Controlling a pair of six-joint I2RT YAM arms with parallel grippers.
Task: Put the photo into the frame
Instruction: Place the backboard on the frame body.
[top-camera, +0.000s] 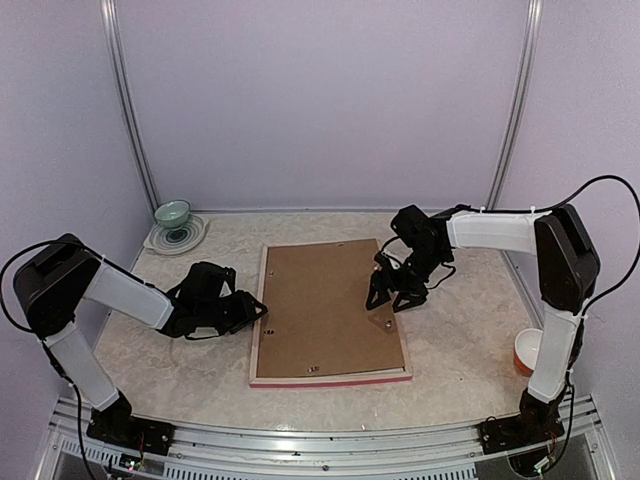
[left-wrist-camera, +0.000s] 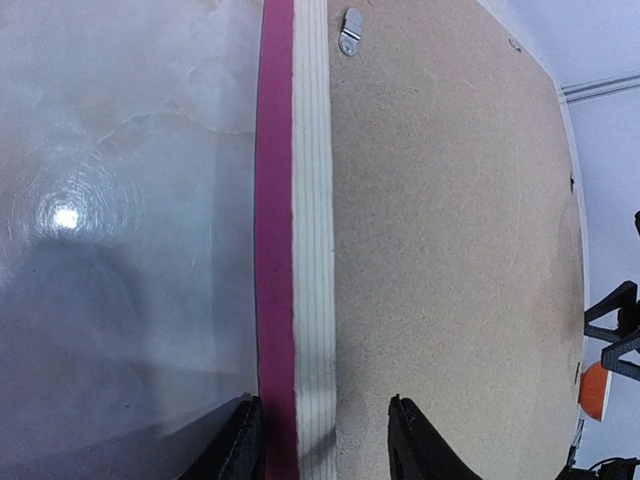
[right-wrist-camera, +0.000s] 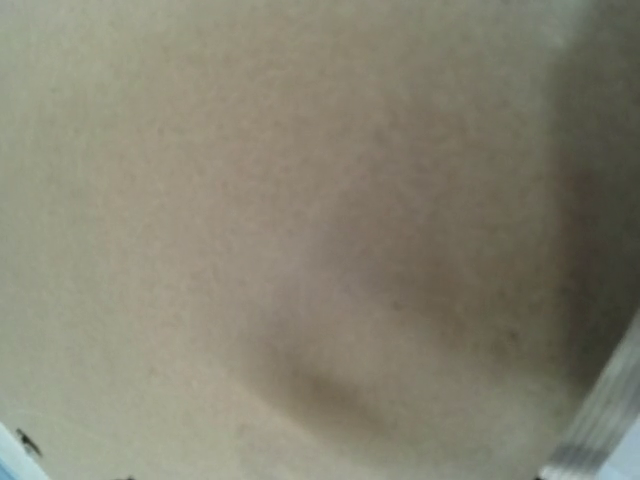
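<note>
The frame (top-camera: 330, 378) lies face down on the table, pale wood back up and pink along its edges. A brown backing board (top-camera: 320, 300) fills it. The photo is hidden. My left gripper (top-camera: 258, 310) is open at the frame's left rail. In the left wrist view its jaws (left-wrist-camera: 325, 400) straddle that rail (left-wrist-camera: 312, 200), one finger by the pink outer edge, the other over the board (left-wrist-camera: 450, 250). My right gripper (top-camera: 387, 300) is open, its fingers spread and pointing down onto the board near the right rail. The right wrist view shows mostly blurred board (right-wrist-camera: 300, 200).
A green bowl (top-camera: 172, 213) stands on a plate at the back left. An orange and white cup (top-camera: 527, 350) sits near the right arm's base. A metal hanger clip (left-wrist-camera: 349, 32) is fixed to the backing board. Walls close in three sides of the table.
</note>
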